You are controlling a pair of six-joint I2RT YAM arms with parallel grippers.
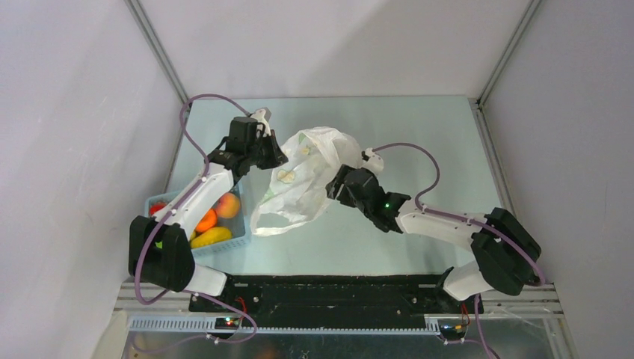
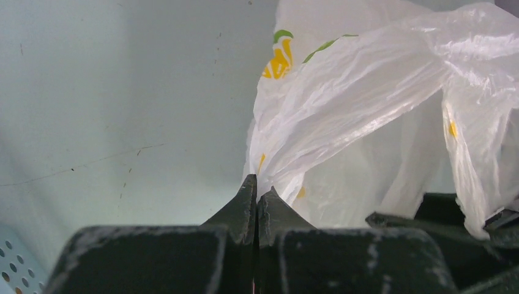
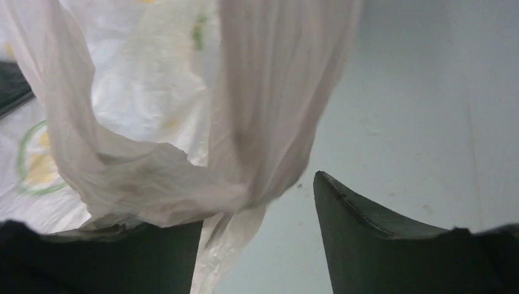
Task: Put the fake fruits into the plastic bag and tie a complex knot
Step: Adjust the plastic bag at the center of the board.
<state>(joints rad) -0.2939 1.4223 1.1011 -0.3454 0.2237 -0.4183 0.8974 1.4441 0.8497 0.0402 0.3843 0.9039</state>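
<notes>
4 fruits (image 1: 226, 204) in 1 basket (image 1: 228, 245); left jaws pinch 1 bag (image 1: 314, 179), right jaws spread.

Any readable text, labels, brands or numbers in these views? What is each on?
No readable text in any view.
The plastic bag carries only yellow-green fruit-slice prints: pictures, with no letters or numbers.
The blue basket shows no label that can be made out.
</notes>
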